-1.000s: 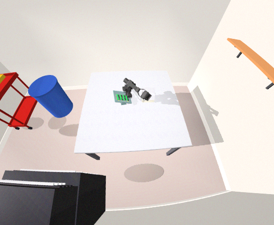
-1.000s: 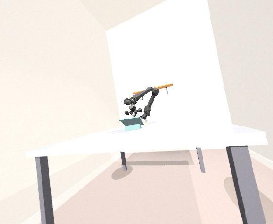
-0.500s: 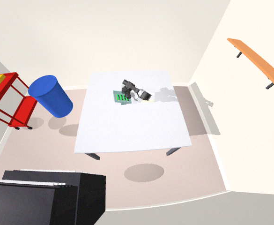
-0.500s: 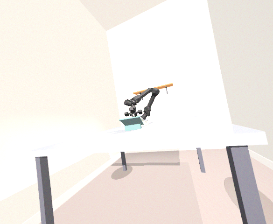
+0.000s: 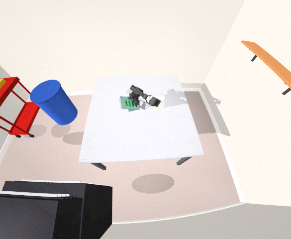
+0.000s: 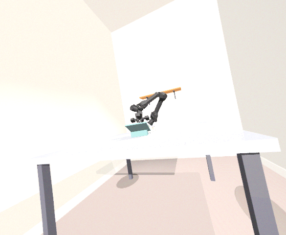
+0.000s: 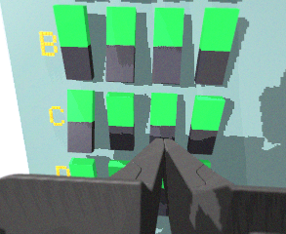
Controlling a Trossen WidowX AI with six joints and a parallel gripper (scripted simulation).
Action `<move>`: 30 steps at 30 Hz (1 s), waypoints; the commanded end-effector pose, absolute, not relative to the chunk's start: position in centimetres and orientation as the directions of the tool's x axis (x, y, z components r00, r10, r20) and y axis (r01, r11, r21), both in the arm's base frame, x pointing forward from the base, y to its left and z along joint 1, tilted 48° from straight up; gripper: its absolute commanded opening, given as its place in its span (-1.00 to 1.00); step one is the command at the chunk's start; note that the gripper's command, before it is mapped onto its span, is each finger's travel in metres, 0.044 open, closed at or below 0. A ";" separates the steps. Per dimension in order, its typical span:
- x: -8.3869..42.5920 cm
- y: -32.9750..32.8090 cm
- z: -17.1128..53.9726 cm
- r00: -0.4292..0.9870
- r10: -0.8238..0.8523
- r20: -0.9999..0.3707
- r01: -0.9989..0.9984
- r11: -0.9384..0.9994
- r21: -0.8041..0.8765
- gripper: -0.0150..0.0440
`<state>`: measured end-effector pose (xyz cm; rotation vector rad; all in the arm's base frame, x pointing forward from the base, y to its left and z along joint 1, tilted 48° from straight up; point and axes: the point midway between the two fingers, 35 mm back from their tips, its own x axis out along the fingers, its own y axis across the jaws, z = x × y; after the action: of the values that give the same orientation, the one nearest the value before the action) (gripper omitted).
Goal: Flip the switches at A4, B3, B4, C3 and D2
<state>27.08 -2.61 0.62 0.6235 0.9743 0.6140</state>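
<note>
The teal switch panel [image 5: 126, 98] [image 6: 138, 127] [image 7: 260, 58] stands tilted on the table. My gripper [image 6: 138, 122] [image 7: 162, 146] is shut and empty. In the wrist view its tips overlap the lower, dark end of switch C3 [image 7: 163, 109]; contact cannot be told. Switches B3 [image 7: 169, 27] and B4 [image 7: 220, 29] show whole, green half above dark half. C3's dark half looks paler than those of C2 [image 7: 120, 111] and C4 [image 7: 208, 114]. D2 [image 7: 118, 167] shows only its green top; the fingers hide the rest. A4 is outside the wrist view.
Switches B1 [image 7: 71, 26], B2 [image 7: 121, 26] and C1 [image 7: 80, 106] are close by. D1 [image 7: 82, 168] is partly hidden by the left finger. The panel stands on the white table [image 5: 140, 133] [image 6: 188, 141]. A blue bin [image 5: 55, 102] and a red cart [image 5: 27, 118] stand beyond the table.
</note>
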 end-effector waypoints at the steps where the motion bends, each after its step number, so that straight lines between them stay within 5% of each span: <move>1: 27.1 -2.5 0.6 0.427 0.718 -0.551 -0.189 0.666 0.722 -0.49; 30: 27.2 -2.3 0.4 0.427 0.718 -0.550 -0.189 0.666 0.722 -0.49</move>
<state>27.18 -2.43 0.47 0.6249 0.9740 0.6127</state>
